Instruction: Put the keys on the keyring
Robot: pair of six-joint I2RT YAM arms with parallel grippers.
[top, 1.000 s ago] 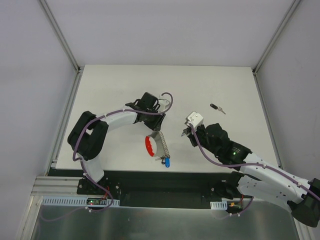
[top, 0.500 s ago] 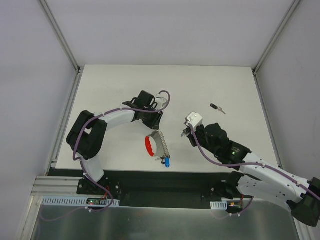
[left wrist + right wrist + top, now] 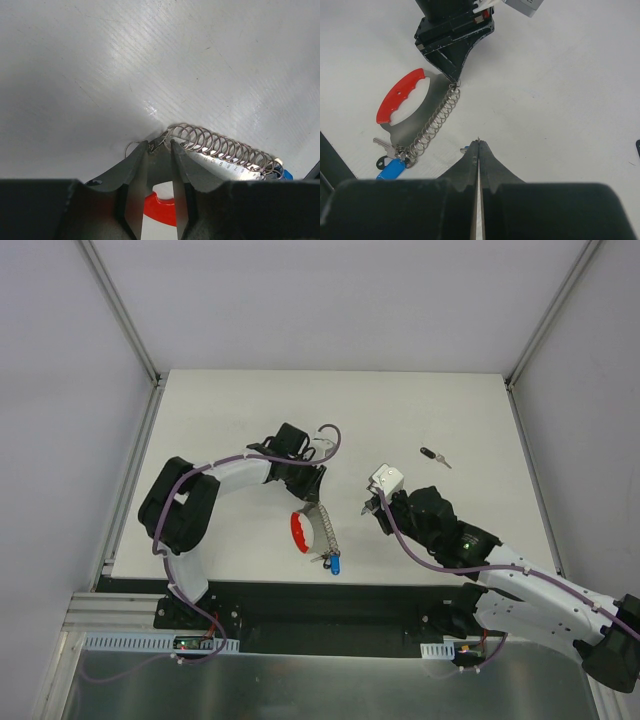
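Nearest the arms' bases, close to the front edge of the worktop [image 3: 230, 410], a blue-headed key [image 3: 334, 564] lies at the near end of the keyring [image 3: 310, 530]. The right wrist view shows it bunched there with a black key head [image 3: 381, 161] and a bare silver blade [image 3: 381, 143], though whether each is threaded on cannot be told. From that cluster the keyring's coiled silver chain [image 3: 437, 122] runs away from the arms, with the curved red band [image 3: 400, 95] lying just beside it on the left. To the right of the chain and apart from it, the right gripper [image 3: 478, 145] is over bare worktop with its jaws pressed flat together. At the chain's far end the left gripper [image 3: 160, 144] points down with its jaws narrow and the chain's end link sitting between the fingertips [image 3: 136, 167]; whether they pinch it or only bracket it cannot be told. A small ring [image 3: 131, 148] lies just beside the left fingertip. Farther back and well to the right, a lone black-headed key [image 3: 431, 454] lies by itself.
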